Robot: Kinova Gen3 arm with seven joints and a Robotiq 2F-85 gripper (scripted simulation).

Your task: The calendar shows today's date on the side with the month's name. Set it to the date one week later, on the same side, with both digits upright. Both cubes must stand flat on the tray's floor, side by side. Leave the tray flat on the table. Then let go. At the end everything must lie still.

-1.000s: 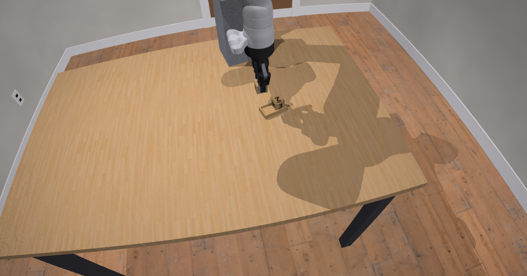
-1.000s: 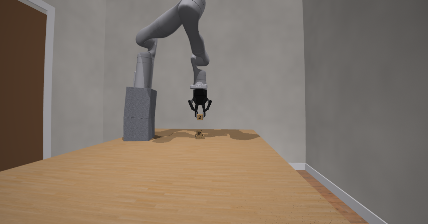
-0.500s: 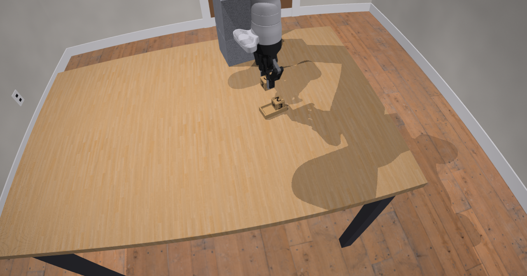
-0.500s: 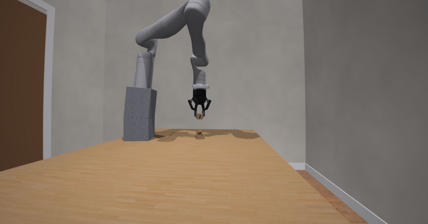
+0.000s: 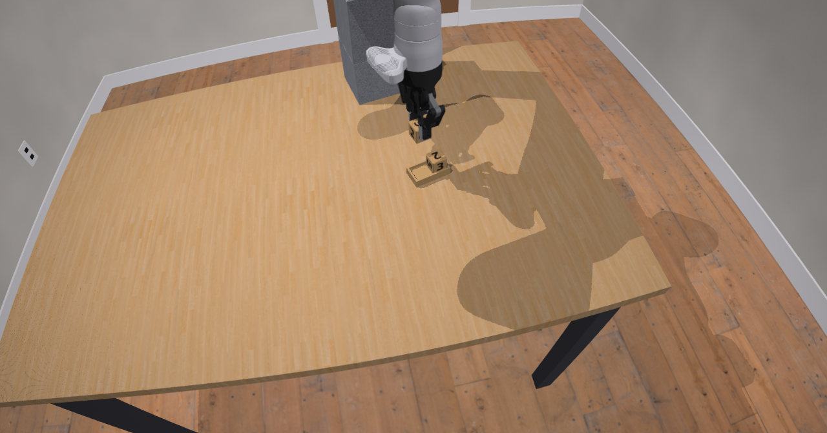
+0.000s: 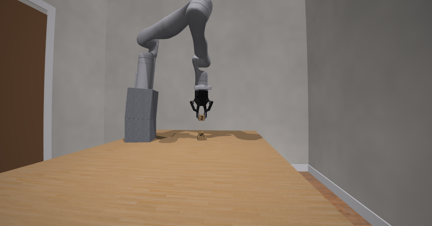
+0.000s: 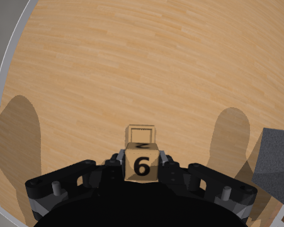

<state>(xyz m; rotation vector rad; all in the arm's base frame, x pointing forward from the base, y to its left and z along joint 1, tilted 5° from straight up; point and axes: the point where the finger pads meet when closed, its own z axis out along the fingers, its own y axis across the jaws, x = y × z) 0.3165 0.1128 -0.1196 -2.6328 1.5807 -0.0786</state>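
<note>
My gripper is shut on a small wooden number cube and holds it in the air, well above the table. The held cube shows a 2 in the exterior view and a 6 in the wrist view. The wooden tray lies flat on the table, below and a little in front of the gripper. A second cube stands in the tray's right half, with 2 on top and 3 on one side. The tray's left half is empty.
The arm's grey stone pedestal stands on the table behind the tray. The arm casts large shadows over the right side of the wooden table.
</note>
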